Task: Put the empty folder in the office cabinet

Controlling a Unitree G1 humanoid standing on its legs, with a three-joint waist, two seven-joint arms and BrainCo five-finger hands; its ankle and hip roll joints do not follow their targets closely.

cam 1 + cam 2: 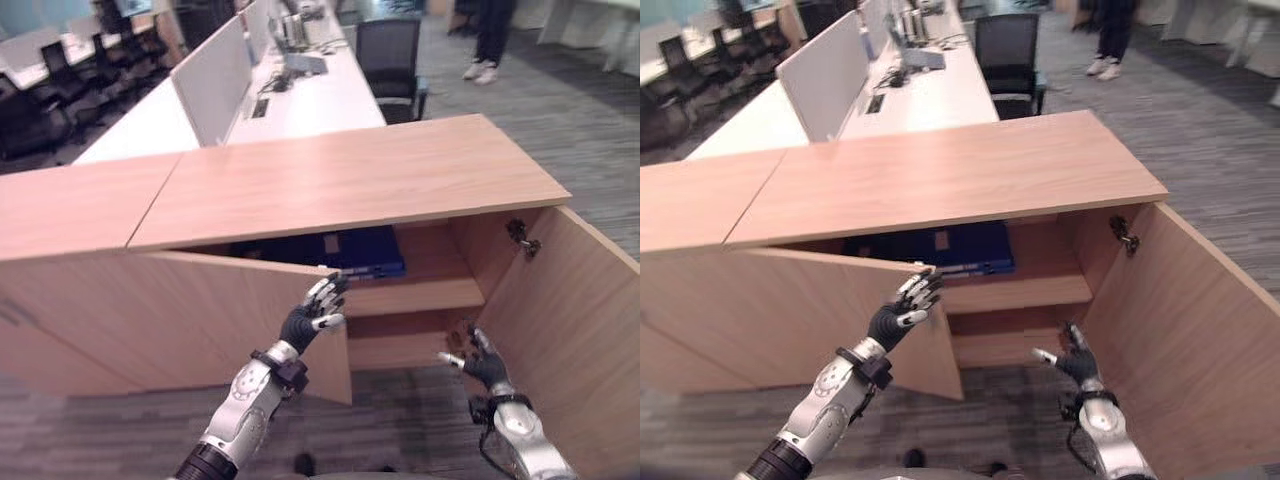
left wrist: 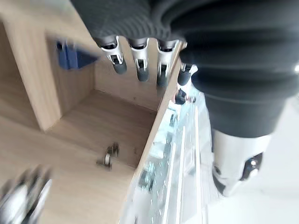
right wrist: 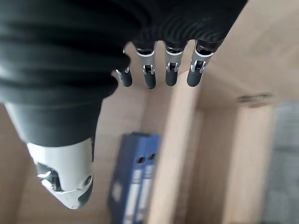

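**Folder on shelf; both doors open, hands empty**

The cabinet (image 1: 350,180) stands with both doors swung outward. The blue folder (image 1: 345,255) lies flat on the upper shelf (image 1: 420,297), under the top panel and toward the left of the opening. It rests wholly on the shelf, with its spine edge facing out. In the right wrist view the folder (image 3: 135,182) appears as blue binder spines against the wood interior. No part of it is in either hand.

The left hand (image 1: 315,312) is raised in front of the left door (image 1: 200,320), near the door's free edge. Its fingers are straight and spread, holding nothing. Whether the fingertips touch the door cannot be told. The placement suits pushing that door closed.

The right hand (image 1: 478,360) hangs low in the opening, between the lower shelf area and the right door (image 1: 580,330). Its fingers are relaxed and apart, and it is empty. It is clear of the folder and of the door panel. A hinge (image 1: 520,236) shows on the inner wall above it.

Judgement: the folder is in its place, so the placing step looks complete. What remains, if anything, is closing the doors. The left door is the nearer to a hand. The right door stands wide, and that hand would need to get outside the panel first.

Behind the cabinet are a long white bench (image 1: 300,100) with a divider (image 1: 212,82), a dark chair (image 1: 390,55), and a person (image 1: 490,40) standing on the carpet.
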